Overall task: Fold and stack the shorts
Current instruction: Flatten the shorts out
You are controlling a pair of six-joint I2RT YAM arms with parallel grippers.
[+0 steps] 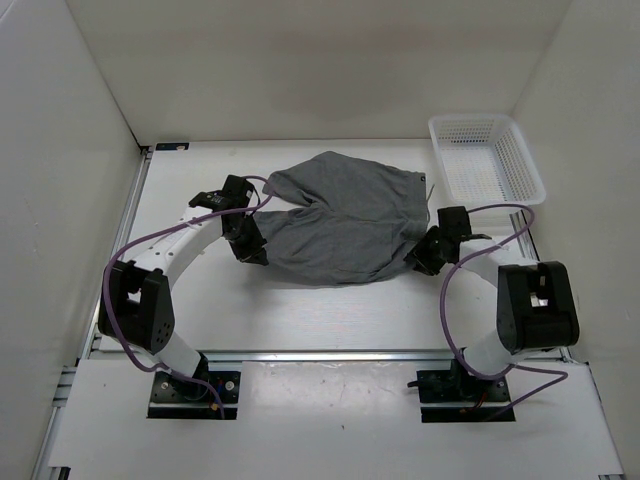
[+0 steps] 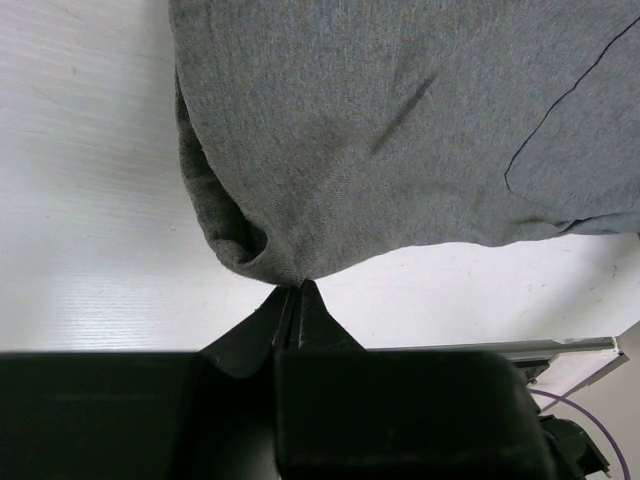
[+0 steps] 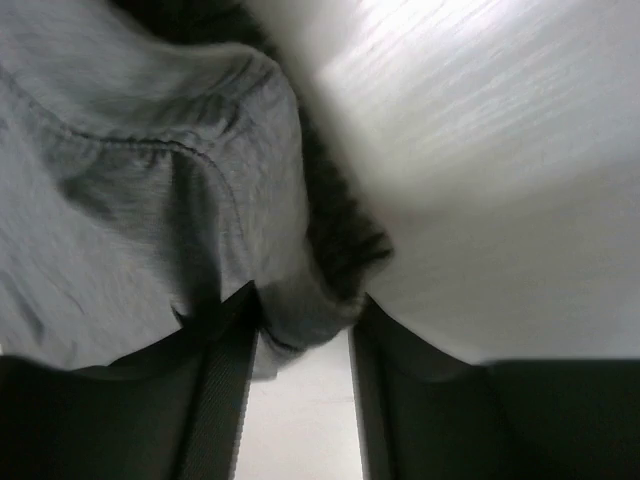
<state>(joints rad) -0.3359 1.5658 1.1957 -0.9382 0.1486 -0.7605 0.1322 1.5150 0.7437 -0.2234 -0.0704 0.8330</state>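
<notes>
The grey shorts [image 1: 340,215] lie crumpled in the middle of the white table, wider than the basket. My left gripper [image 1: 250,250] is at their left near corner. In the left wrist view its jaws are pressed together, pinching the cloth's rolled edge [image 2: 296,288], and the shorts [image 2: 400,130] spread away above. My right gripper [image 1: 420,262] is at the right near corner. In the right wrist view the right gripper [image 3: 305,320] has its jaws apart with a fold of the shorts [image 3: 130,200] bunched between the fingertips, and the picture is blurred.
A white mesh basket [image 1: 487,155] stands at the back right corner, close to the right arm. White walls enclose the table on the left, back and right. A metal rail [image 1: 330,353] runs along the near edge in front of the arm bases.
</notes>
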